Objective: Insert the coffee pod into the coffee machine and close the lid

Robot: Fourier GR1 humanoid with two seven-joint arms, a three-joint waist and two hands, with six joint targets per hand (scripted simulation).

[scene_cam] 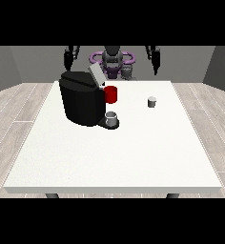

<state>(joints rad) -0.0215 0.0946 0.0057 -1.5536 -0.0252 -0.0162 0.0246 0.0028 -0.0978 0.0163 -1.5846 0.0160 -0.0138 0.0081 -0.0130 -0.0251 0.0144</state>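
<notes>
A black coffee machine (81, 99) stands on the white table (114, 152), left of centre, with its grey lid (96, 74) tilted up and open. A red part (111, 94) shows at its front, and a grey cup (111, 118) sits on its base below. The small grey coffee pod (152, 101) stands on the table to the right of the machine, apart from it. Both hands hang raised behind the table's far edge, far from the pod: the hand at the view's left (68, 59) and the hand at the view's right (155, 61). Neither holds anything.
The robot's torso (112, 61) is behind the far edge of the table. Wooden floor surrounds the table on all sides.
</notes>
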